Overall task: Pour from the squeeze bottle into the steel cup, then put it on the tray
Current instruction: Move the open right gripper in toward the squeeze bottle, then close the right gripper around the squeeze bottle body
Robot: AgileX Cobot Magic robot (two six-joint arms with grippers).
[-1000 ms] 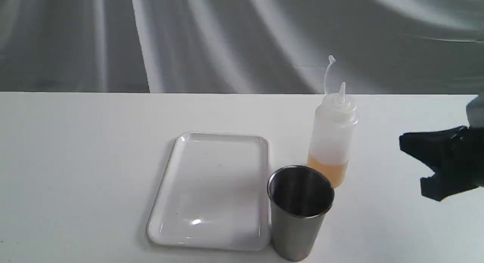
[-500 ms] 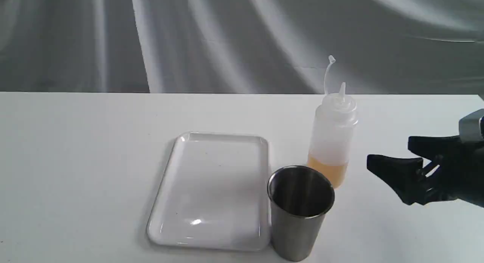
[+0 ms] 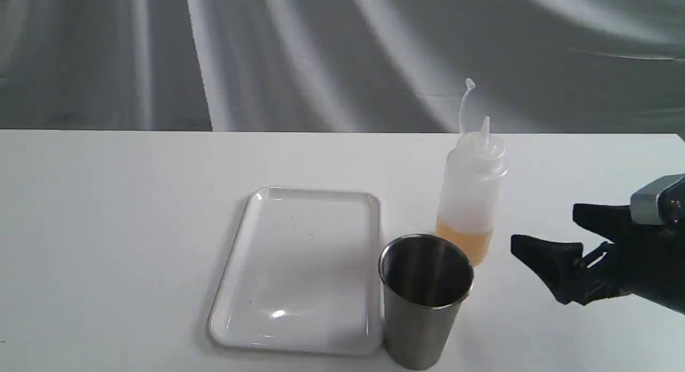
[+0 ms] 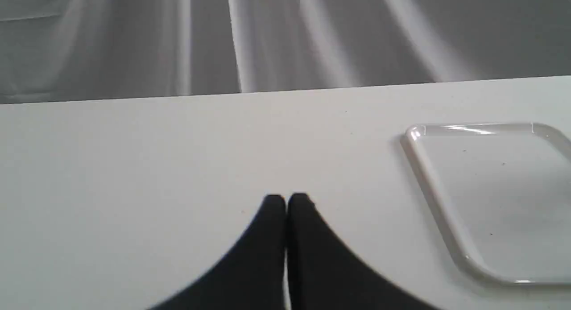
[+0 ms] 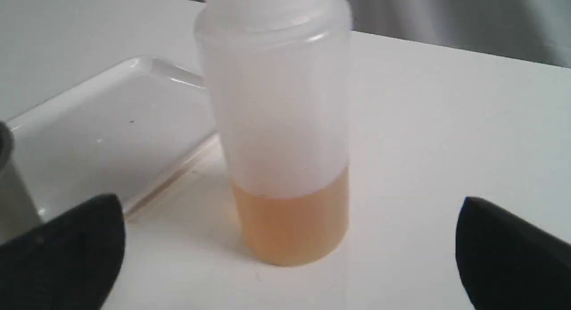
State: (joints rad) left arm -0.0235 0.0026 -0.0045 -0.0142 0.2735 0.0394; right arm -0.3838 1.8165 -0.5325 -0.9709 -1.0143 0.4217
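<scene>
The squeeze bottle (image 3: 471, 192) stands upright on the white table, amber liquid in its lower part, cap strap curling up beside the nozzle. In front of it and slightly left stands the steel cup (image 3: 424, 297), its dark interior showing. The white tray (image 3: 299, 270) lies flat just left of the cup. My right gripper (image 3: 543, 230) is open, low over the table a short way right of the bottle, touching nothing. In the right wrist view the bottle (image 5: 285, 145) sits centred ahead between the two spread fingertips (image 5: 71, 243). My left gripper (image 4: 285, 200) is shut and empty over bare table, left of the tray (image 4: 446, 212).
The table's far edge (image 3: 267, 131) meets a grey draped backdrop. The left arm does not appear in the exterior view.
My right gripper came in from the right edge, dropped lower and moved left toward the bottle, opening as it went. Bottle, cup and tray have not moved.
</scene>
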